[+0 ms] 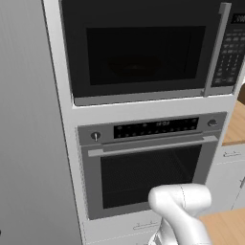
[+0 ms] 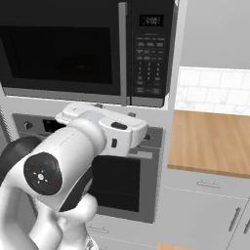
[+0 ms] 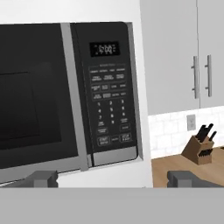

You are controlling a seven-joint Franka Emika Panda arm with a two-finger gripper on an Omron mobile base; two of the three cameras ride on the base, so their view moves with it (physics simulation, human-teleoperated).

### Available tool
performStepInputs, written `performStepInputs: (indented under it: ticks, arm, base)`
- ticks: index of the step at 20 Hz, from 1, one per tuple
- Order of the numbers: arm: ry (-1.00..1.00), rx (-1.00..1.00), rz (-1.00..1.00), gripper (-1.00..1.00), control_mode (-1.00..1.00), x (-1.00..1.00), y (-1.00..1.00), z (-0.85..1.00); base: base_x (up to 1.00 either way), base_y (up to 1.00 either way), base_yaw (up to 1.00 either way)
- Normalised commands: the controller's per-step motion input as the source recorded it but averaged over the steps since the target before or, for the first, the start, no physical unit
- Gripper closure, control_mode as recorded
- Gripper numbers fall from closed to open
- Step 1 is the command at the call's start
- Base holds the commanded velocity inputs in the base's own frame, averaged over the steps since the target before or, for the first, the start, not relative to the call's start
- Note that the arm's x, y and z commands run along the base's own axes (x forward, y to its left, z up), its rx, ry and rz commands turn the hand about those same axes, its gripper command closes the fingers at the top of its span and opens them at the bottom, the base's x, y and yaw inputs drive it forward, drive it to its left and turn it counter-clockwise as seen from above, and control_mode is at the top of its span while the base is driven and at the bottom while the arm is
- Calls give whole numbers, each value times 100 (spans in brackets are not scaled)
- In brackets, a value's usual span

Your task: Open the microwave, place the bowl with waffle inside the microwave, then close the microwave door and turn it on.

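Note:
The microwave [image 1: 143, 52] [image 2: 83, 49] [image 3: 52, 96] is built into the wall column above a silver oven. The microwave door [image 1: 143, 55] [image 2: 58, 53] [image 3: 30, 109] is closed, and its grey vertical handle [image 1: 217, 48] [image 2: 123, 49] [image 3: 74, 96] stands beside the black keypad panel [image 1: 229, 52] [image 2: 149, 53] [image 3: 109, 105]. My gripper [image 3: 113, 179] is open with nothing between its fingers. It sits in front of the microwave's lower right corner, short of the handle and keypad. The bowl and the waffle are out of view.
The silver oven [image 1: 148, 162] [image 2: 122, 180], with a horizontal bar handle, sits directly below the microwave. A wooden counter [image 2: 210, 141] [image 3: 188, 164] extends to the right, with a knife block [image 3: 200, 146] on it. Grey upper cabinets [image 3: 175, 52] hang above it. A tall grey panel [image 1: 28, 119] flanks the left.

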Motion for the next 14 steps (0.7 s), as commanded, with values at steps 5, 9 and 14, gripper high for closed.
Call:
performStepInputs:
  ticks: [5, 9, 14]
  arm:
    - [0, -1, 0, -100, -100, 29, -19, -19]
    - [0, 0, 1, -100, -100, 30, -15, -14]
    - [0, 0, 0, -100, -100, 35, -4, -7]
  base:
    - [0, 0, 0]
    - [0, 0, 0]
    - [0, 0, 0]
